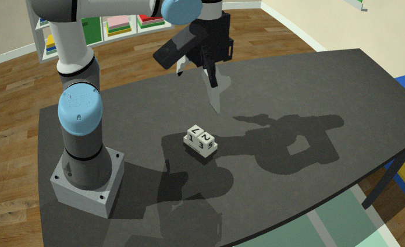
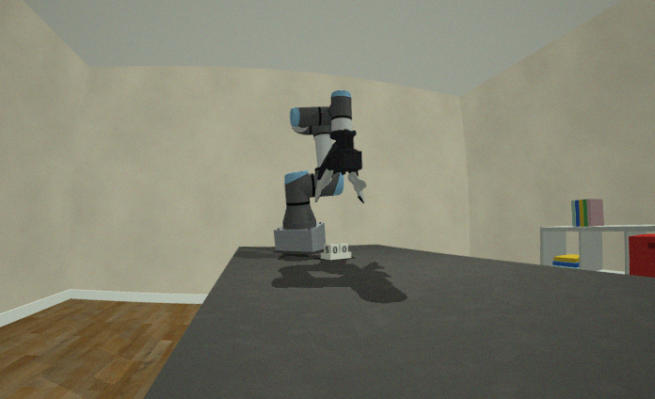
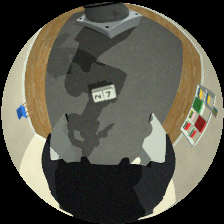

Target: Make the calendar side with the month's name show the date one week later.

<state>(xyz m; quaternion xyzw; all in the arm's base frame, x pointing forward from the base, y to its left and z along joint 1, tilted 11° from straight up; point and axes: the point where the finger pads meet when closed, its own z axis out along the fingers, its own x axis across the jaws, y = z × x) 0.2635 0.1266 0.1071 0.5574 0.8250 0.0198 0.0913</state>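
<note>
The white tray stands on the table with two white cubes side by side in it. Its month-name side faces the top view; the name is too small to read. On that side the left cube shows an upright 1 and the right cube an upright 3. Their tops show 7 and 2. The right cube's end face shows 5; the opposite side shows two 0s. Both look flat. My gripper is open and empty, high above the table, away from the cubes.
The arm's grey base is bolted to the table near the tray. Shadows of the arm fall across the table around the tray. A shelf with coloured items stands beyond the table.
</note>
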